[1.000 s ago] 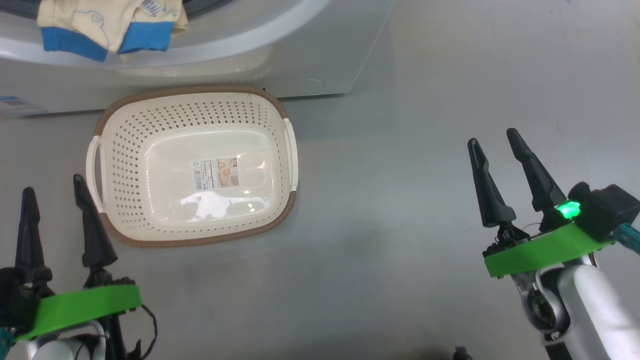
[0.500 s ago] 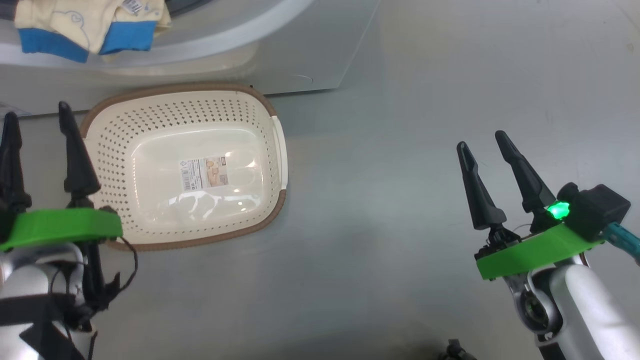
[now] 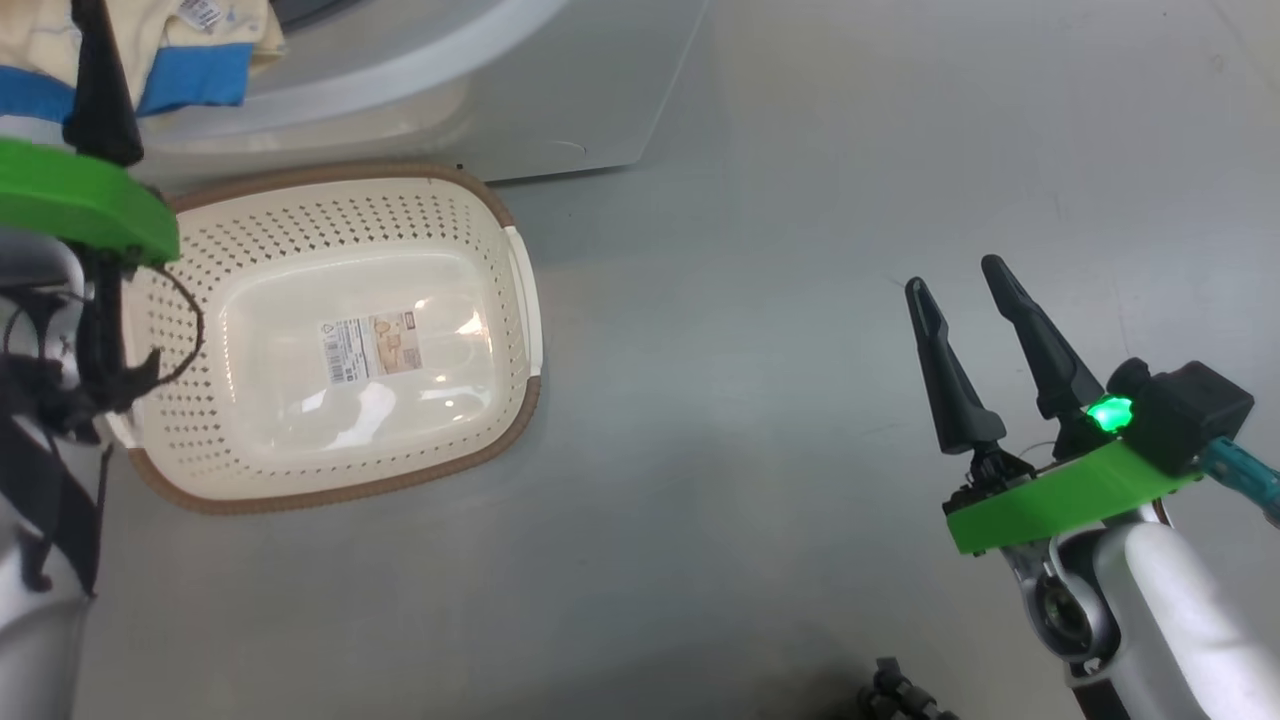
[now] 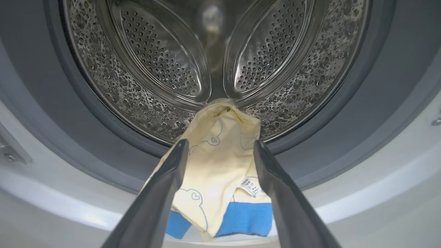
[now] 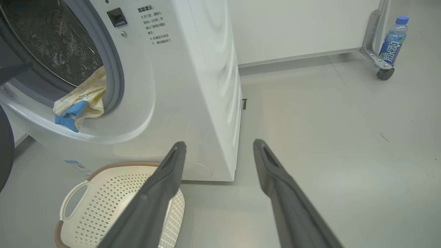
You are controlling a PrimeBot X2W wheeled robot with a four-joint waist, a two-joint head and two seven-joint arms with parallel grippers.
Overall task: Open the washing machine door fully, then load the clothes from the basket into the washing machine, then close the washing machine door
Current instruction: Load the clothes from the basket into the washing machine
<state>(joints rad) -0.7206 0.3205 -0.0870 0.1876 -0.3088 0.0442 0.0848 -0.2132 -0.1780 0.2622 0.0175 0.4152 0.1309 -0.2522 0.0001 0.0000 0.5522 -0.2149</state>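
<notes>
**A:** At the washing machine mouth, what is the left gripper doing?
**B:** Hovering, fingers spread wide and pointing into the drum. It's gripping nothing.
**A:** And the clothes?
**B:** Lying over the mouth's lower lip. One end is reaching into the drum and the blue trim is hanging out front.
**A:** Basket?
**B:** The basket is sitting on the floor just in front of the machine, base label showing.
**A:** Right gripper?
**B:** Hanging wide open too, carrying nothing, out past the machine's front corner.

Blue-capped bottle beside caster wheel, grey floor, white wall
</notes>
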